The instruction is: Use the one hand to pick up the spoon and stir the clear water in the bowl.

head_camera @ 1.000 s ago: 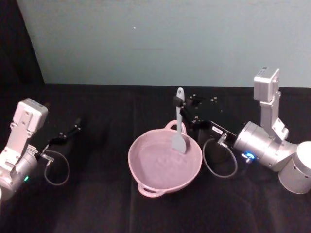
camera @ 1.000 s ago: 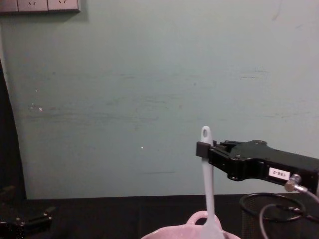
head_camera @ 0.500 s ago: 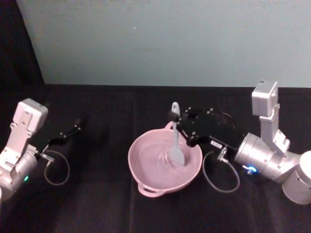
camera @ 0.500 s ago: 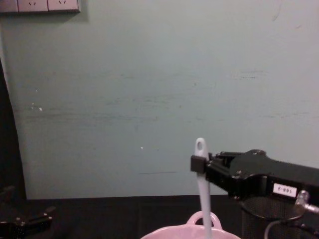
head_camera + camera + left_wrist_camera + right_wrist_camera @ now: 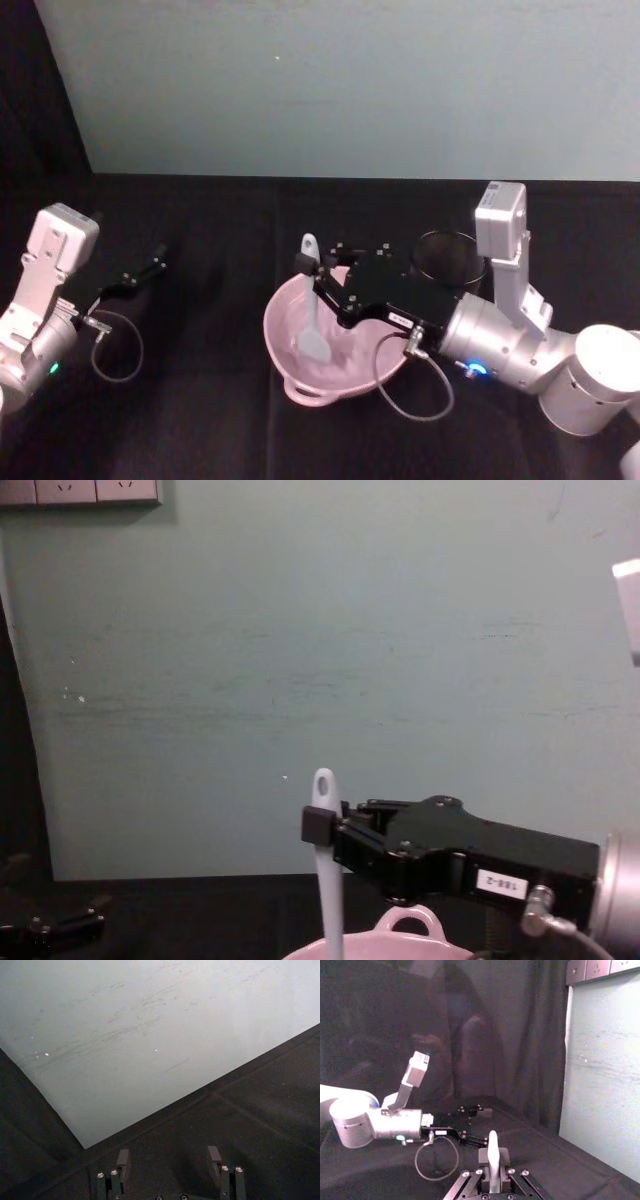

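Observation:
The pale pink bowl (image 5: 277,338) stands at the table's middle, its loop handle (image 5: 408,921) low in the chest view. My right gripper (image 5: 311,268) reaches over the bowl from the right and is shut on the handle of the white spoon (image 5: 312,305). The spoon stands nearly upright, its blade down inside the bowl's left part. In the chest view the spoon (image 5: 325,865) rises out of the bowl, gripped just below its holed end by the right gripper (image 5: 321,826). The right wrist view shows the spoon's handle (image 5: 492,1150) pinched between the jaws. My left gripper (image 5: 148,270) is parked open at the far left.
A black wire-mesh cup (image 5: 451,258) stands behind and to the right of the bowl, close to my right arm. A loose cable loop (image 5: 415,385) hangs off the right wrist near the bowl's front rim. The table is covered in black cloth and a pale wall runs along its back.
My right gripper has swept the spoon from the bowl's back right to its left part and lowered it. The mesh cup has come into sight behind the arm. The left arm stays still.

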Motion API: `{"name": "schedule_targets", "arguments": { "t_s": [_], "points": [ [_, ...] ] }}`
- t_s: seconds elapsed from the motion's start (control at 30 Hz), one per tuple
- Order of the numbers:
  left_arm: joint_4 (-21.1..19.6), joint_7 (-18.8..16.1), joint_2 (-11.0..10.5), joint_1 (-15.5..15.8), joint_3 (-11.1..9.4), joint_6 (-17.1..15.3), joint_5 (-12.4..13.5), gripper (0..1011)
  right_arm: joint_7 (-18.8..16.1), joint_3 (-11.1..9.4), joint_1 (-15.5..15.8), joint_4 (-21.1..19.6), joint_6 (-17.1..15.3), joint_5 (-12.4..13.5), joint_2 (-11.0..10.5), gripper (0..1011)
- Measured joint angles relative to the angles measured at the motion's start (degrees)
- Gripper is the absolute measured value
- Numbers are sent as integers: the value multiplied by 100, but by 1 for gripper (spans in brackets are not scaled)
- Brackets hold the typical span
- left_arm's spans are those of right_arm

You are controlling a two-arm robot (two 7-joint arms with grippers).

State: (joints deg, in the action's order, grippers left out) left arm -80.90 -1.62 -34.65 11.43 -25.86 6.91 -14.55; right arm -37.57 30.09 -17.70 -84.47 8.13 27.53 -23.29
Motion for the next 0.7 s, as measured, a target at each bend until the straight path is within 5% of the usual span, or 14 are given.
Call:
{"name": "schedule_targets", "arguments": {
  "t_s": [0.43, 0.7],
  "points": [
    [0, 0, 0, 0, 0, 0, 0, 1005, 197, -34, -403, 781, 29, 127, 422, 113],
    [0, 0, 0, 0, 0, 0, 0, 1005, 407, -252, -486, 951, 90, 47, 406, 113]
  ]
}}
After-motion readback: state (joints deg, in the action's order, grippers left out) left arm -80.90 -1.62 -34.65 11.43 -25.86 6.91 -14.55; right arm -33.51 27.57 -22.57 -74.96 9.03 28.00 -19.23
